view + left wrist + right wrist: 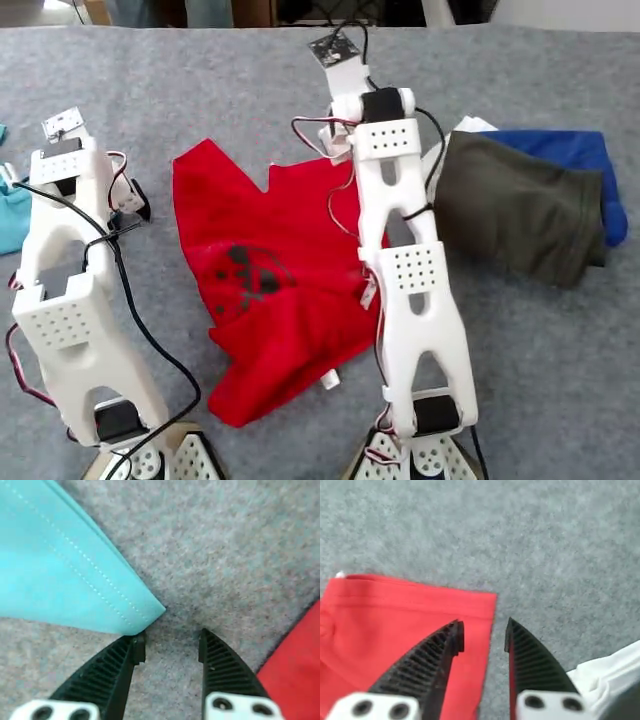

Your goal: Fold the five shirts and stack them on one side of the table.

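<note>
A red shirt [270, 290] with a dark print lies crumpled and unfolded in the middle of the grey table. My right arm [400, 220] stretches over its right side. My right gripper [484, 635] hangs open just above a far corner of the red shirt [405, 610], its jaws straddling the hem. A teal shirt [8, 215] lies at the table's left edge. My left gripper [167, 645] is open over bare felt, one fingertip touching the corner of the teal shirt [50, 570]. The red shirt's edge [295, 675] shows beside it.
At the right lies a pile of folded shirts: an olive one [515, 205] on top, a blue one [570, 150] beneath, and white cloth [445, 145] at its left edge, also white cloth [605, 675] near my right gripper. Bare felt [200, 80] spans the far side.
</note>
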